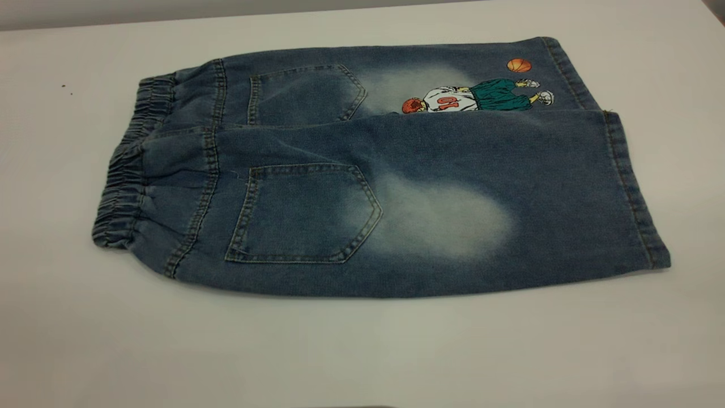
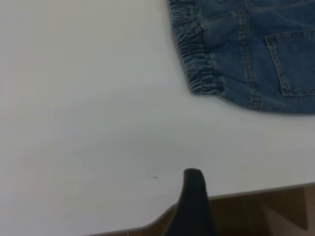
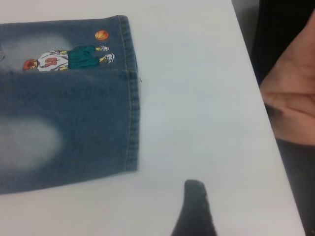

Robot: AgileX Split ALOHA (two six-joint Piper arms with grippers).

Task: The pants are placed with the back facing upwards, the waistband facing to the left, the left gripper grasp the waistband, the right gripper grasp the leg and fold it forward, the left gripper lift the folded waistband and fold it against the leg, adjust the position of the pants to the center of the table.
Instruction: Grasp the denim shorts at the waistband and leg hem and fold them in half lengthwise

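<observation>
White, pale-grey table (image 1: 362,351) across the whole exterior frame, bare but for a tiny dark speck at upper left. Spread flat on it, centre to upper half: the pants (image 1: 317,187), back side up, both back pockets showing, elastic waistband (image 1: 127,187) bunched at frame left, hems at frame right. Nearer, larger: the leg (image 1: 510,209) with the pale faded patch, overlapping the lower edge of the farther leg. On that farther leg, the cartoon print (image 1: 478,96), a basketball player lying sideways, orange ball just above.

No arm anywhere in the exterior frame. Left gripper (image 2: 194,206): only one dark fingertip in its wrist view, over bare table near the edge, well apart from the waistband; spread impossible to judge. Right gripper (image 3: 197,209): likewise a single dark tip, near the leg's hem corner, not touching; opening cannot be told. Beyond the table edge in the right wrist view, a person's hand (image 3: 290,105).
</observation>
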